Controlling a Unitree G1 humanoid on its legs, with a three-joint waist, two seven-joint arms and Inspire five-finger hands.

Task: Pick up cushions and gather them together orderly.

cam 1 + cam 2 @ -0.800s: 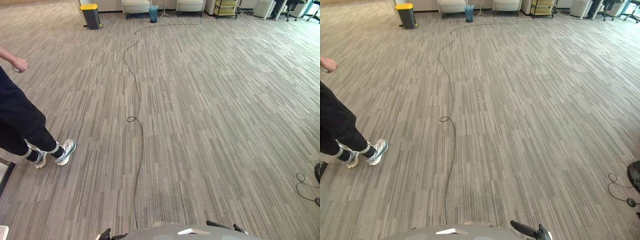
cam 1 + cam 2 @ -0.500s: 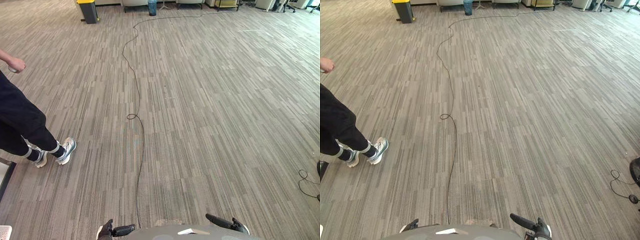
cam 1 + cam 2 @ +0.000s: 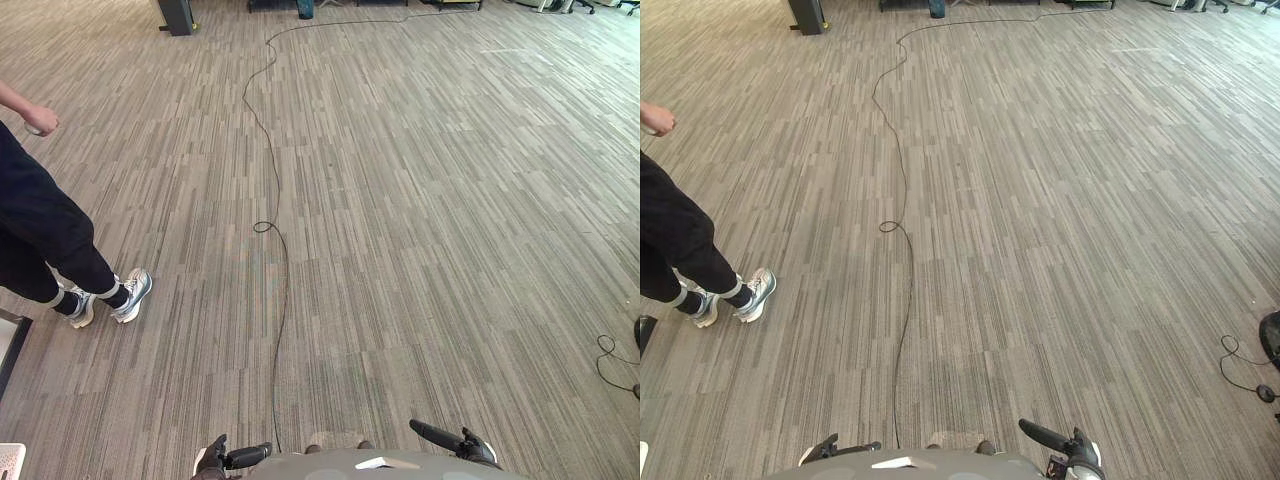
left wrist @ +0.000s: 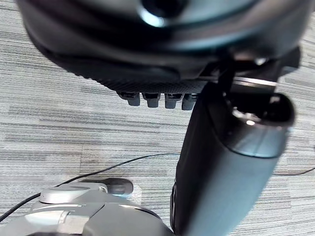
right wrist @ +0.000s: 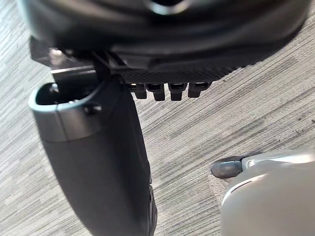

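Note:
My left hand (image 3: 228, 459) sits low at the near edge of the eye views, its fingers straight and holding nothing. My right hand (image 3: 452, 441) is beside it to the right, also open and empty. In the left wrist view the left thumb (image 4: 221, 162) sticks out over grey striped carpet (image 4: 74, 123) crossed by a black cable, with the fingers (image 4: 157, 100) uncurled. In the right wrist view the right thumb (image 5: 98, 162) hangs the same way over the carpet (image 5: 206, 128).
A person in dark trousers (image 3: 45, 240) and light sneakers (image 3: 128, 296) stands at the left, one hand (image 3: 41, 120) held out. A dark bin (image 3: 177, 14) stands far back on the left. A dark object (image 3: 1270, 345) lies at the right edge. Open carpet (image 3: 420, 200) stretches ahead.
The camera has tipped down, so the far furniture has slid out of the top. Both my hands show a little more at the bottom edge. The person stays at the left.

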